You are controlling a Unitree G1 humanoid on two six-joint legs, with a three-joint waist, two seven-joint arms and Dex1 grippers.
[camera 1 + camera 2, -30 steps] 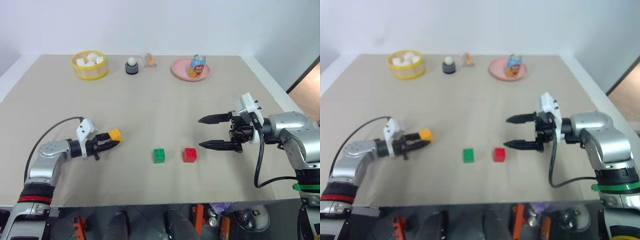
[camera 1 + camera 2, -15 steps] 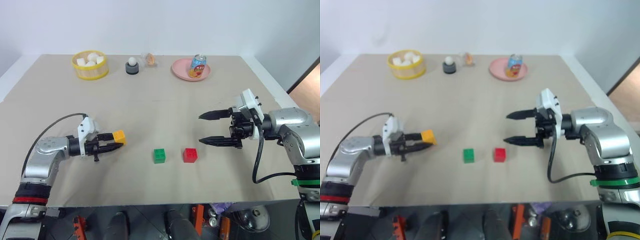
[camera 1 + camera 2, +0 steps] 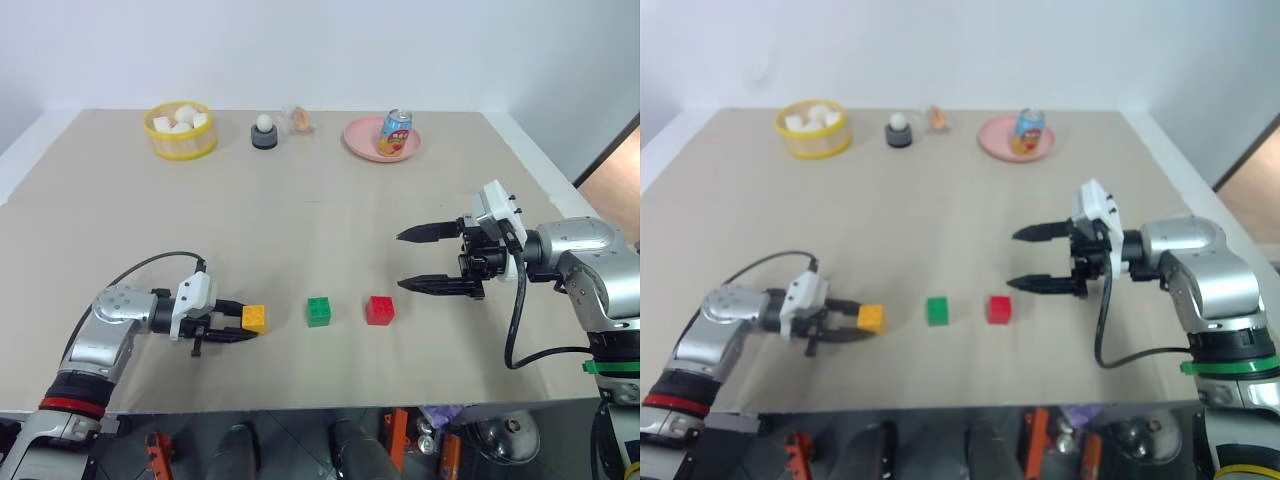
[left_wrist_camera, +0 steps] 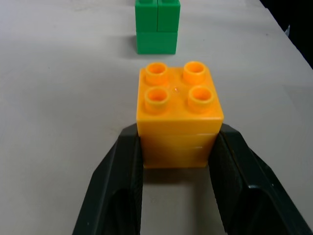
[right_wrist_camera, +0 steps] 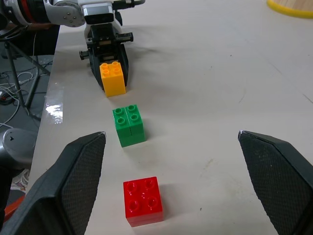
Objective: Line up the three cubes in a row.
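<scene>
A beige surface (image 3: 300,230) carries everything. Along its far edge, well beyond both tools, sit four things in a loose line. A yellow basket (image 3: 180,143) of white chunks stands far beyond the left tool. Next to it is a dark round holder (image 3: 264,138) with a white ball on top, then a small clear wrapped item (image 3: 298,120). A pink plate (image 3: 360,139) bearing an upright printed can (image 3: 394,133) lies far beyond the right tool.

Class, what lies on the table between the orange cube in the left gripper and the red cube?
The green cube sits between the orange cube and the red cube, apart from both, as the head views and the right wrist view show.
</scene>
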